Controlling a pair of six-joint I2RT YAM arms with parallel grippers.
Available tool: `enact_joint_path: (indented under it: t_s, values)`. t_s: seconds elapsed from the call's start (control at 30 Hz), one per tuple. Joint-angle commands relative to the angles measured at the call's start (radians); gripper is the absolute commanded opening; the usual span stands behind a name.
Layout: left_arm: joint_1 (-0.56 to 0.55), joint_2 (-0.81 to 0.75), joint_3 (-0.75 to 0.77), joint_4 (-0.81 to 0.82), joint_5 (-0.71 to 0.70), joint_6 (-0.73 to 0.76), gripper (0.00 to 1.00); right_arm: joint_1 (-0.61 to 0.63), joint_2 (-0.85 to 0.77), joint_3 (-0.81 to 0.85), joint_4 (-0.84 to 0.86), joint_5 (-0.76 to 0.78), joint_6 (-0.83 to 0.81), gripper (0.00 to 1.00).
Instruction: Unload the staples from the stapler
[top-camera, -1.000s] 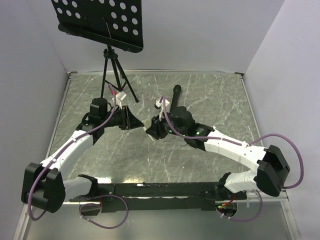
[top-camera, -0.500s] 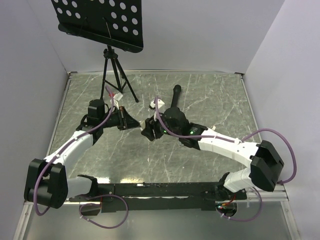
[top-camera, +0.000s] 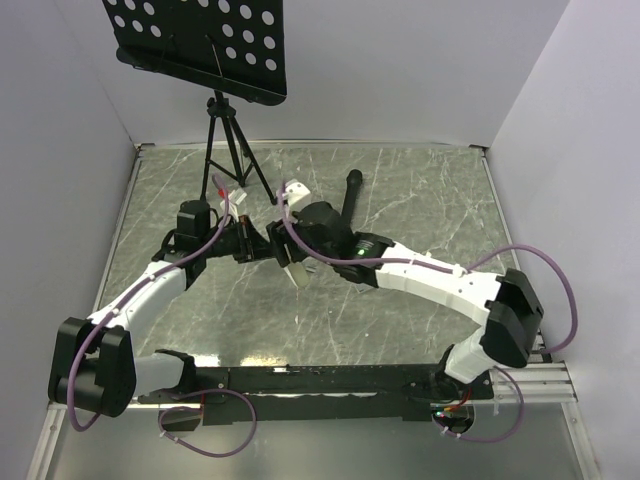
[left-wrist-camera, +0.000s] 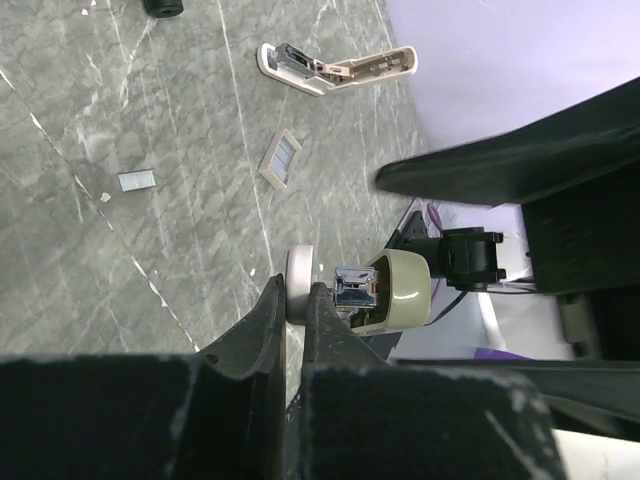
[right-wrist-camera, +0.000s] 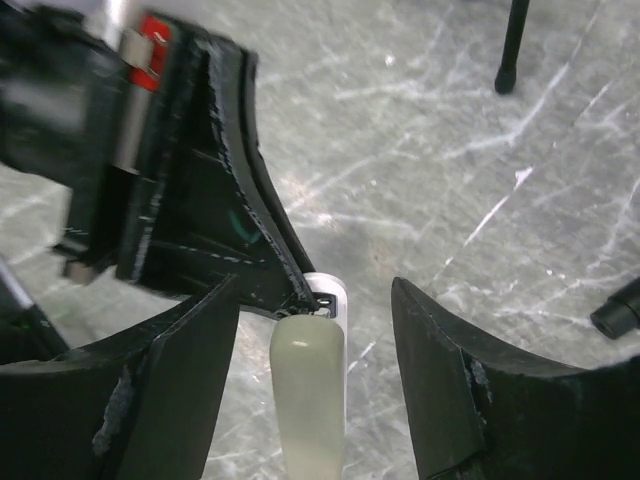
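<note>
The cream stapler (top-camera: 297, 270) hangs in the air between the two arms at table centre. My left gripper (top-camera: 268, 248) is shut on its pale base plate (left-wrist-camera: 300, 268). In the left wrist view (left-wrist-camera: 297, 290) the cream top (left-wrist-camera: 400, 290) stands apart from the base and the metal magazine (left-wrist-camera: 352, 285) is exposed. My right gripper (top-camera: 288, 256) is open. In the right wrist view (right-wrist-camera: 315, 290) its fingers stand either side of the stapler's cream top (right-wrist-camera: 308, 400) without touching it. Two staple strips (left-wrist-camera: 281, 160) (left-wrist-camera: 137, 180) lie on the table.
A music stand's tripod (top-camera: 232, 150) stands at the back left. A black cylinder (top-camera: 350, 195) lies behind the right arm. A second cream stapler-like object (left-wrist-camera: 335, 68) lies opened on the marble table (top-camera: 420, 200). Walls close the table on three sides.
My right arm has swung left towards the left gripper, and its open fingers now straddle the stapler. The left gripper has closed on the stapler and barely moved.
</note>
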Motion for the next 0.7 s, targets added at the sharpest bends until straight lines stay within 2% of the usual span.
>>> enact_joint_path:
  t_s: [0.0, 0.1, 0.2, 0.23, 0.27, 0.43, 0.67]
  values:
    - [0.006, -0.03, 0.021, 0.024, 0.004, 0.009, 0.01, 0.028, 0.044, 0.076, -0.07, 0.07, -0.035, 0.66]
    - [0.009, -0.031, 0.018, 0.024, 0.002, 0.011, 0.01, 0.036, 0.064, 0.09, -0.09, 0.092, -0.037, 0.61]
    - [0.015, -0.03, 0.017, 0.018, -0.009, 0.009, 0.01, 0.039, 0.052, 0.076, -0.089, 0.105, -0.034, 0.4]
    - [0.017, -0.03, 0.015, 0.015, -0.012, 0.008, 0.01, 0.039, 0.045, 0.068, -0.086, 0.112, -0.032, 0.28]
    - [0.023, -0.028, 0.017, 0.012, -0.018, 0.009, 0.01, 0.039, 0.035, 0.064, -0.086, 0.118, -0.031, 0.26]
    - [0.061, -0.007, 0.056, -0.146, -0.163, 0.083, 0.01, 0.037, -0.023, 0.021, -0.098, 0.136, -0.031, 0.23]
    - [0.118, -0.022, 0.01, -0.094, -0.167, 0.026, 0.01, 0.034, -0.124, -0.132, -0.106, 0.156, 0.011, 0.27]
